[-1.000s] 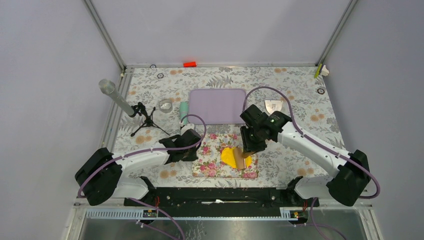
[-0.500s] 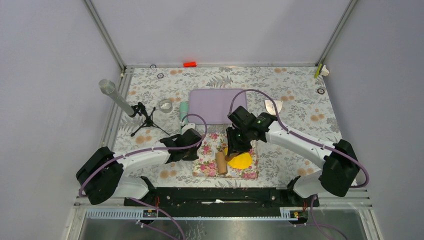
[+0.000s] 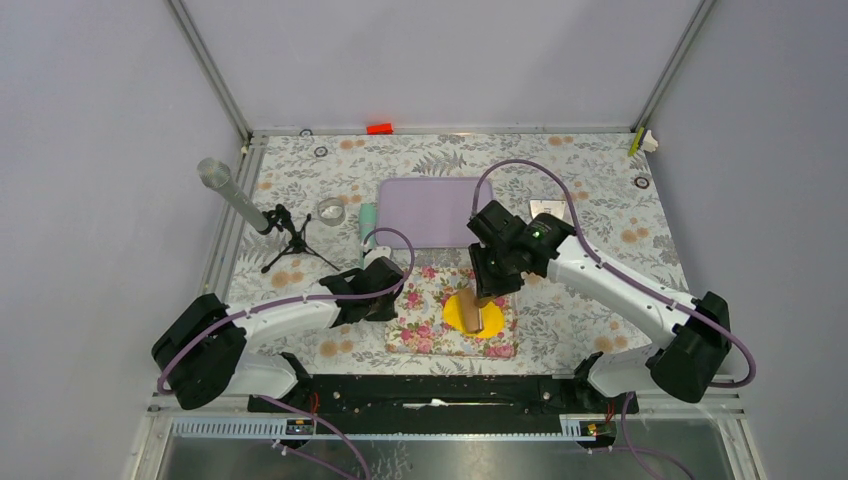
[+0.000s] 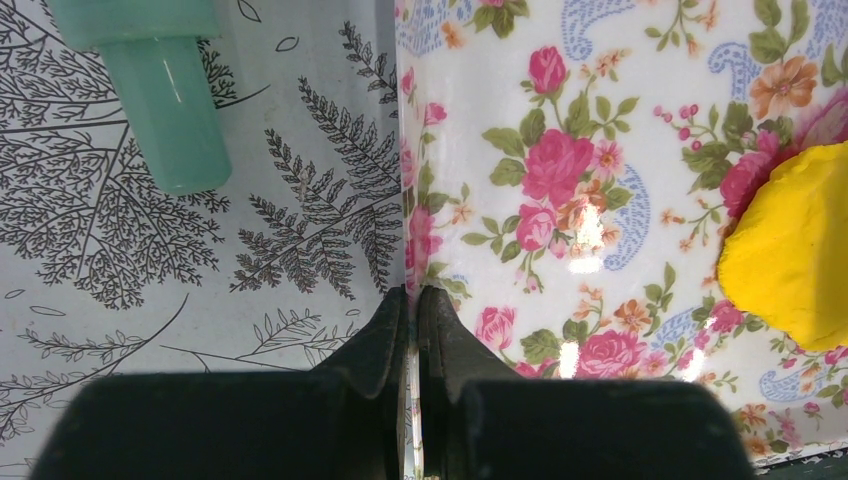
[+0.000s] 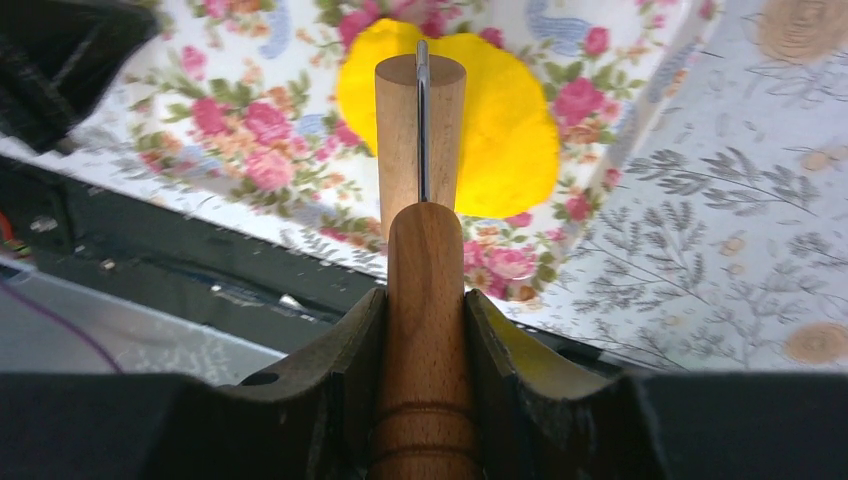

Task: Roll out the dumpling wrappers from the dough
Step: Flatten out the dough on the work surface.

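Dough (image 5: 510, 130) lies on the right half of the floral mat (image 4: 560, 130), pressed into a flat, roughly round sheet. It looks soft, light and probably tacky, so it is likely to stretch or tear if pinched and is better worked through the rolling pin (image 5: 400, 130). Right gripper (image 5: 425, 310) clamps the pin's handle, with the roller lying across the sheet. Left gripper (image 4: 412, 305) has its fingers pressed together on the mat's left edge, pinning it. Thin rim looks fragile, so any lift should come from underneath.
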Available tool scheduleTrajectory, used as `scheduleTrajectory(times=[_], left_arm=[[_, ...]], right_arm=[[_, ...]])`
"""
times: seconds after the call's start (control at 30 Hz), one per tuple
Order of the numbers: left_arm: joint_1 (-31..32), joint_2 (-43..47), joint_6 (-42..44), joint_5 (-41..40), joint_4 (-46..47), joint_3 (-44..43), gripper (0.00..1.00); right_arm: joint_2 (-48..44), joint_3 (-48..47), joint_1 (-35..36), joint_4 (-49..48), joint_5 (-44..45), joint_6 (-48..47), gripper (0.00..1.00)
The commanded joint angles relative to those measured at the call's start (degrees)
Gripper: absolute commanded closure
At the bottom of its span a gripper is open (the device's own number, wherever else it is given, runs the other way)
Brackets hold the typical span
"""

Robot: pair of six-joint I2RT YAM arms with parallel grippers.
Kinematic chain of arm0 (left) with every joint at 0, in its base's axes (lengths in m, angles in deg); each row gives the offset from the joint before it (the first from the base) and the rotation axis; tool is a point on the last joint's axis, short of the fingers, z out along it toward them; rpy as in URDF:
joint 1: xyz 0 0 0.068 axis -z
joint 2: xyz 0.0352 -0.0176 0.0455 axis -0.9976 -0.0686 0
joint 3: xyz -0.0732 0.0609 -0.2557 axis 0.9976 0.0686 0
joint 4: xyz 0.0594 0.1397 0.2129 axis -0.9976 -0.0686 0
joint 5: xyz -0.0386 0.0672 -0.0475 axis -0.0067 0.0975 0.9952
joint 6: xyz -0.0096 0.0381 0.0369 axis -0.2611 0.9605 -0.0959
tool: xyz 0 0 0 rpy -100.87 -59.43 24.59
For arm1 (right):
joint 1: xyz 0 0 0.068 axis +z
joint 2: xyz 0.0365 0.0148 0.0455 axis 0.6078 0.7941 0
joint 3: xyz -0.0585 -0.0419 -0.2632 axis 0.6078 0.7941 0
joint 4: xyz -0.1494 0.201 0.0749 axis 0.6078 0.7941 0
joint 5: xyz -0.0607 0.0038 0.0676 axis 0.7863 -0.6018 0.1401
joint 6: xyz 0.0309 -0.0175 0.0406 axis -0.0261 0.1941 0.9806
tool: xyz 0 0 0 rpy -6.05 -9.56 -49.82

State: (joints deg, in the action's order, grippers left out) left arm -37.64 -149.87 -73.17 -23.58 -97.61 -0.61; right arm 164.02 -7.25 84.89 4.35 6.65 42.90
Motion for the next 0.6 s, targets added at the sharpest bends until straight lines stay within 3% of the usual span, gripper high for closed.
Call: scheduleTrajectory(times=[0.0,0.33,0.57], left_arm=[[0.1,1.8,2.6,-1.5,-0.1,0.2,1.0],[0.2,2.4,2.8,-1.3,-0.3,0.5,1.0],[0.2,1.6,3.2,-0.5,0.2,0.3,1.0]], right_arm=[[1.1,1.2,-0.9,1.8,7.1,-1.6,1.0],[6.3,7.8,-0.9,-5.4,-0.8,-1.2,1.0],[9.5,6.9,-0.9,-7.0,-3.3,-2.2,1.0]])
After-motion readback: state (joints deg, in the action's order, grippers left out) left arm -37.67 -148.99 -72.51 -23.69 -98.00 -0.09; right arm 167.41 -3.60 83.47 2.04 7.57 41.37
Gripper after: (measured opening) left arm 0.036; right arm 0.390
